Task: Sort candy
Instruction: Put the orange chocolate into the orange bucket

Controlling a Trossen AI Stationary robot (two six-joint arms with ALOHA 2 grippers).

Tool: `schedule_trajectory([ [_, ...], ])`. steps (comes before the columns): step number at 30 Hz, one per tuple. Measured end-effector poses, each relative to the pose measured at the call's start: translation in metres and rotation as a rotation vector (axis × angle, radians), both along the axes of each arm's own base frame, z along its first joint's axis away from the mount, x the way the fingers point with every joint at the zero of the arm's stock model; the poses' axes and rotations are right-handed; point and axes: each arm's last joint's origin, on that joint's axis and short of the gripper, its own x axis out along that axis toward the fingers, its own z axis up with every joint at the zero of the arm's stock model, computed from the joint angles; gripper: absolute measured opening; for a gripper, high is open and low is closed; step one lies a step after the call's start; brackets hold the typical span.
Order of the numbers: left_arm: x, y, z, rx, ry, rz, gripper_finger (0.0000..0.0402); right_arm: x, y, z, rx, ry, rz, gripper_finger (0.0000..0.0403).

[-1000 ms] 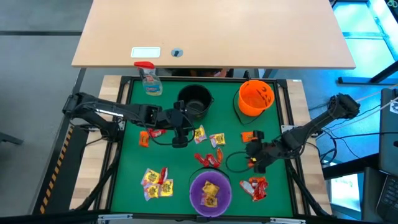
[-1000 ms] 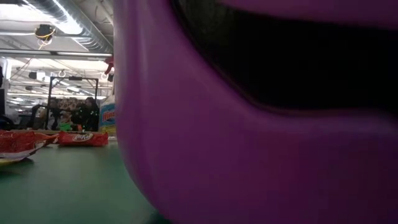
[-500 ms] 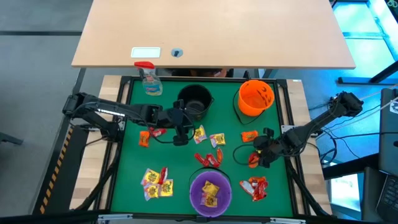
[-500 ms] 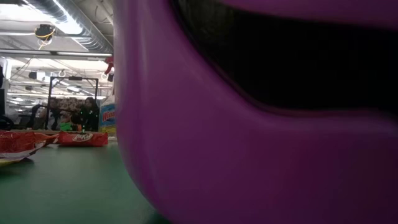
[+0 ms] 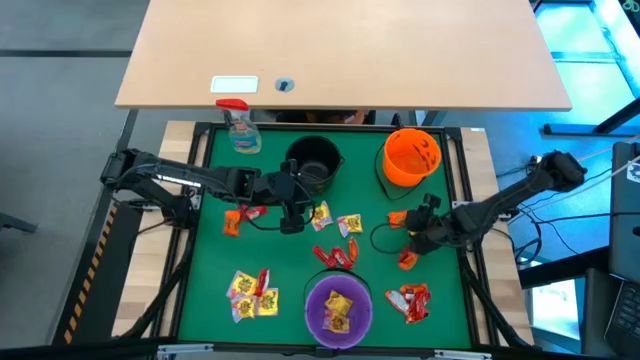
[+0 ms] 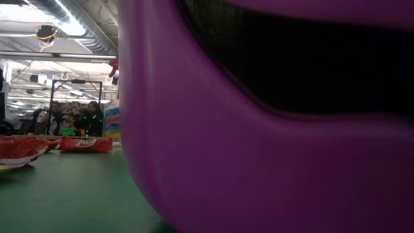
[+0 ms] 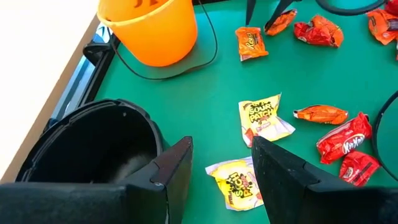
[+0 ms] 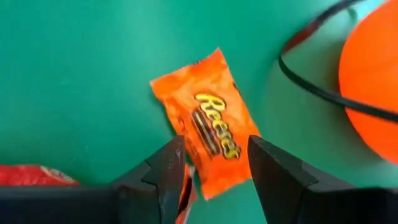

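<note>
- The right gripper is seen low over the green mat, its fingers parted and holding nothing, with an orange Reese's packet lying flat just ahead of the gap between them.
- In the high view the right gripper is placed just below the orange pumpkin bucket, with the Reese's packet beside it and a second orange packet a little nearer the table's front.
- The step in hand is judged to be the approach to an orange candy; the grasp is not yet made.
- The next move would call for the fingers to be lowered astride the packet and closed on it, after which a lift to the orange bucket would be needed; the bucket's black handle lying near the packet should be avoided.
- The left gripper is held near the black cauldron, fingers parted and empty, above a yellow Sour Patch packet.
- The candy is small, flat and crinkly: yellow packets with red print, red KitKat packets and orange ones, scattered on the mat, with some already in the purple bowl.
</note>
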Motion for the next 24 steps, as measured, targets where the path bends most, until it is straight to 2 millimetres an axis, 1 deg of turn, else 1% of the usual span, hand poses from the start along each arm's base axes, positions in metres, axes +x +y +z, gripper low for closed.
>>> schedule_trajectory([
  [6,0.0,0.0,0.0,0.0,0.0,0.0,0.0157,0.012,-0.003,-0.004,-0.001,0.003,0.044,0.0199],
  [11,0.0,0.0,0.0,0.0,0.0,0.0,0.0157,0.017,-0.008,-0.012,-0.022,0.048,0.019,0.0228],
  [16,0.0,0.0,0.0,0.0,0.0,-0.001,0.0157,0.021,-0.01,-0.021,0.014,0.113,0.007,0.0248],
  [20,0.0,0.0,0.0,-0.004,-0.002,0.002,0.0157,0.023,-0.009,-0.024,0.021,0.129,0.01,0.0243],
  [22,0.0,0.0,0.0,-0.005,-0.002,0.003,0.0157,0.024,-0.008,-0.024,0.026,0.127,0.011,0.0228],
  [24,0.0,-0.001,0.0,-0.009,-0.002,-0.003,0.0157,0.024,-0.008,-0.024,0.035,0.127,0.014,0.0205],
])
